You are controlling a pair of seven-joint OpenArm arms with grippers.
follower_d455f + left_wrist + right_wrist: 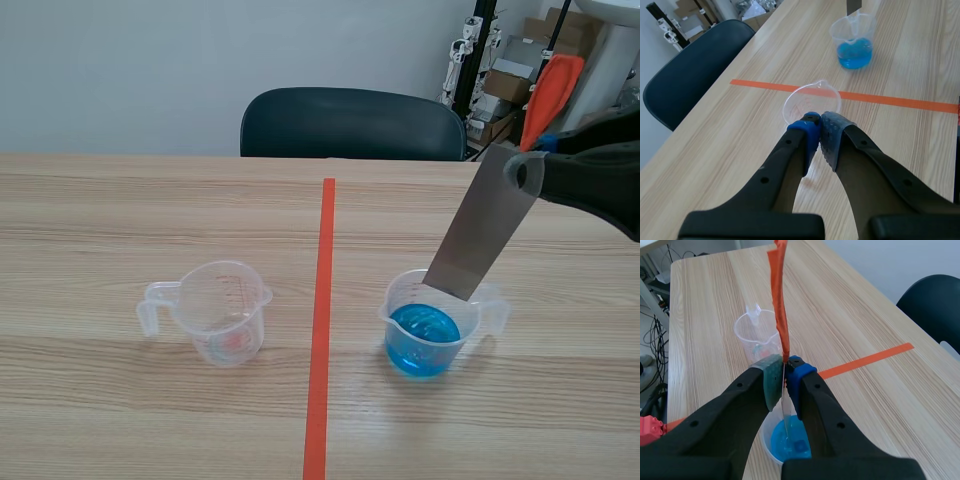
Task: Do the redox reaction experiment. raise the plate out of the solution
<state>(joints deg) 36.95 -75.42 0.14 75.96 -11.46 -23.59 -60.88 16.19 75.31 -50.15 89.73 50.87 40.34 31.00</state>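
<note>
A clear beaker (pixel 432 335) holding blue solution (pixel 423 328) stands right of the tape line. My right gripper (pixel 522 172) is shut on a grey metal plate (pixel 480 230) with an orange upper end (pixel 552 85). The plate hangs tilted, its lower edge at about the beaker's rim, above the blue liquid. From the right wrist view the plate (pixel 780 305) is edge-on between the pads of the right gripper (pixel 785 371), its thin lower end over the solution (pixel 790 442). My left gripper (pixel 820 127) is shut on nothing, well short of an empty beaker (pixel 812 102).
The empty beaker (pixel 212 310) stands left of the orange tape line (pixel 322 320). A dark chair (pixel 350 122) sits at the table's far edge. Boxes and equipment (pixel 510 70) stand behind it at the right.
</note>
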